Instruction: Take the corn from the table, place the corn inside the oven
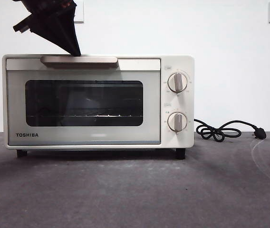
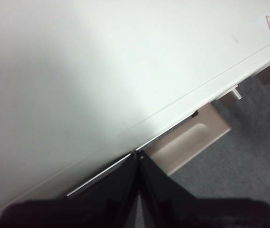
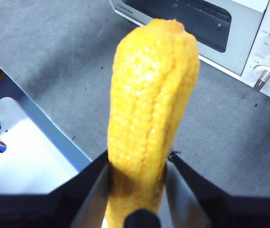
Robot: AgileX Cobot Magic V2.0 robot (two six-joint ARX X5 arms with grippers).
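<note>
Corn (image 3: 149,123) is held clamped between the two jaws of the right gripper (image 3: 137,178), raised above the table (image 3: 54,52) on the near side of the oven (image 3: 230,33), well apart from it; the cob is out of the front view; its long axis runs straight out from the jaws, the broad, blunt end pointing away from the wrist toward the oven door, a hold judged suited to sliding it in end-first; the jaws grip the narrower end, so most of the cob stands clear; the left gripper (image 2: 137,154) is seen with jaws pressed together, holding nothing, its tip at the oven's top front edge just behind the bar handle (image 1: 79,59), judged placed there to pull the closed door (image 1: 83,102) open
</note>
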